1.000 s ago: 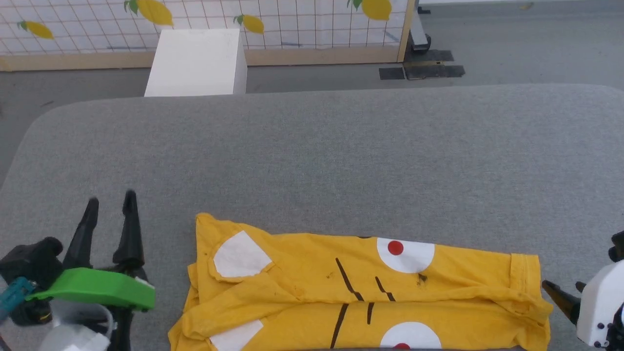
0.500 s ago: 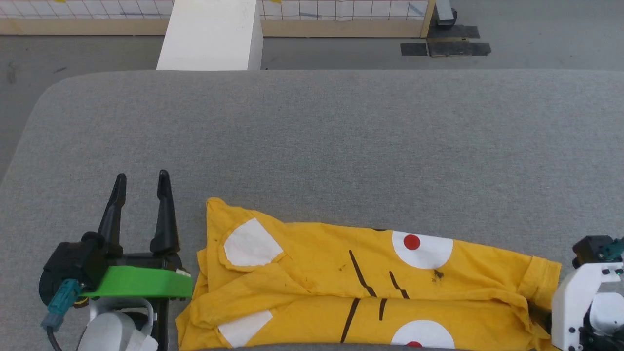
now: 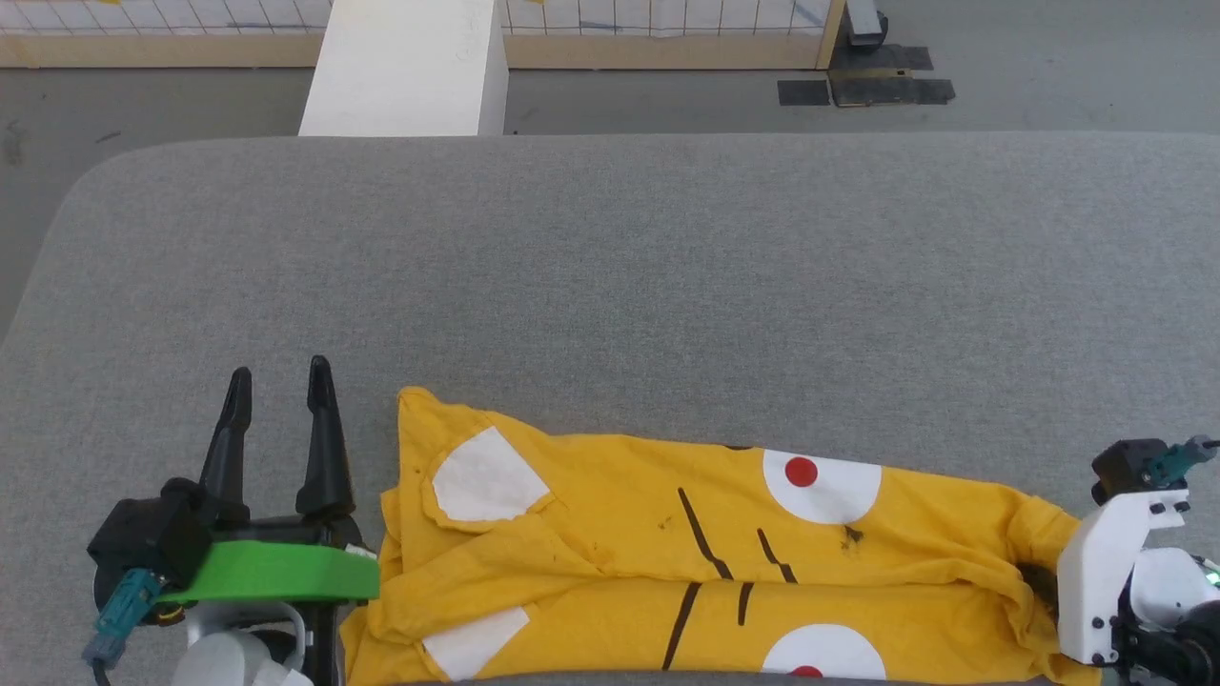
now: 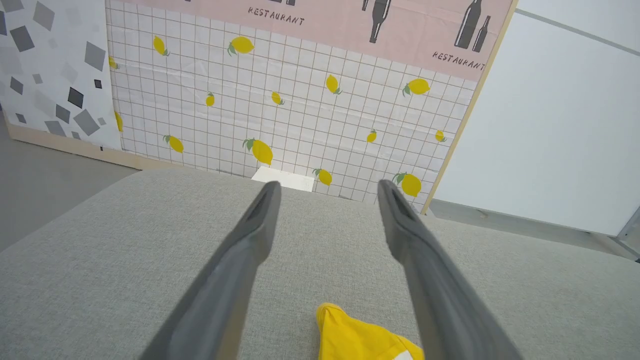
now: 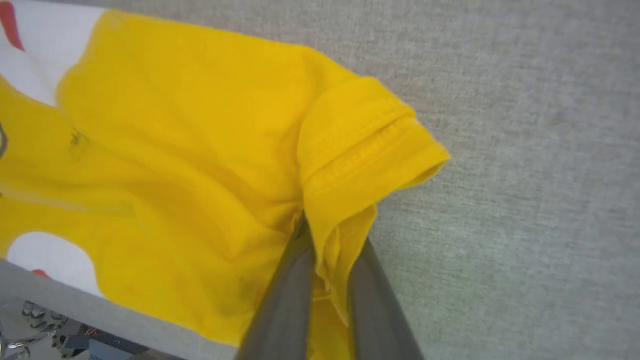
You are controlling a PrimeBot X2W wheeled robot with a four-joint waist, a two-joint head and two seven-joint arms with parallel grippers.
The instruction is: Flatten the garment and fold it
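The garment (image 3: 667, 562) is lying folded lengthwise on the grey surface (image 3: 610, 267), spanning the gap between my two pincers and reaching the surface's near edge. I am judging it to be light, limp knit cloth. It is likely to sag, drag and crease rather than hold a shape, and its stacked layers are likely to slide over one another. Hold points are best taken at stitched edges, where the cloth is doubled.

My right pincer (image 5: 325, 240) is pressed together on a bunched fold of the garment directly below the hemmed cuff (image 5: 365, 145), which is standing up just ahead of the fingertips. My left pincer (image 3: 278, 376) is spread and holding nothing. The garment's nearest corner is lying just to its right, apart from the fingers. That corner is looking like the matching hold point for pulling the cloth flat.

Limits of view:
- The right fingertips are buried in cloth, so I cannot tell how many layers they are pinching.
- The garment's near strip is being cut off by the head view's lower edge.
- Its folded-under layers are hidden.

Beyond the surface, ahead of the left pincer, a white block (image 3: 405, 67) is standing before a lemon-print panel (image 4: 280, 115).
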